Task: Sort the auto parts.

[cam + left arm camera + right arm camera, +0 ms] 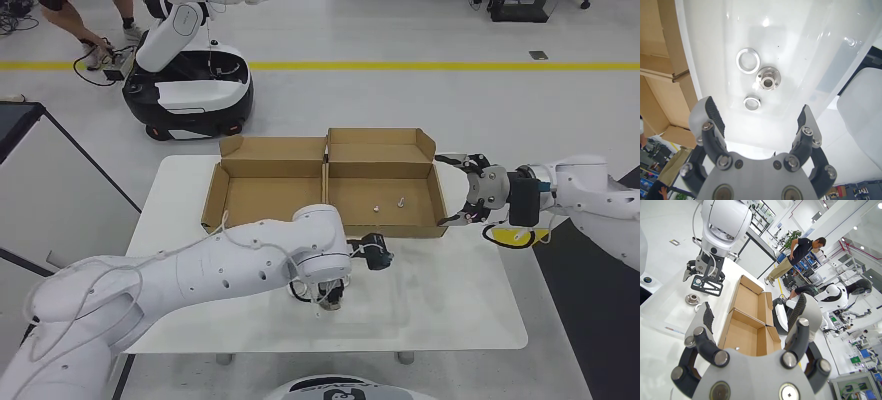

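Beneath your open left tool [757,104], a large ring [748,60], flanged hub [768,78] and small ring [752,102] lie unsorted on the table [810,37]; beside your open right tool [455,189], a box [352,188] holds two parts [400,200].

Besides the white table [450,300], there's a second white-and-black robot [190,85] parked on the floor just past its far left corner, a yellow floor line [420,66] running behind it, and a dark-framed stand [25,125] off the left edge.

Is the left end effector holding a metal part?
No, the left end effector is open; three metal parts lie loose beneath it.
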